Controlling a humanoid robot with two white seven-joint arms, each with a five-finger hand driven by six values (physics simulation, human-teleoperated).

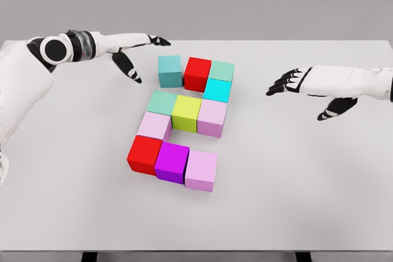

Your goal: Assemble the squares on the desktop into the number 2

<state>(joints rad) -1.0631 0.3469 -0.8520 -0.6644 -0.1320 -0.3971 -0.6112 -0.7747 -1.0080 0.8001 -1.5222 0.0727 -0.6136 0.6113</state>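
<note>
Head view: coloured plastic cubes point(184, 126) set together as a 2, centre of white tabletop point(295, 176).
Left white hand point(132, 53) at ten o'clock, fingers spread, holding nothing; right white hand point(301, 84) at three o'clock, fingers relaxed, apart from cubes.

My fingers point(130, 65) are black on white hands; the blocks point(186, 113) are teal, red, mint, cyan, lime, pink, magenta; the tabletop point(307, 182) is pale grey.

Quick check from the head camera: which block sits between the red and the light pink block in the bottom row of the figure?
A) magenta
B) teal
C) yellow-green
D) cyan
A: the magenta block sits in the bottom row, with the red block on its left and the light pink block on its right.
</note>
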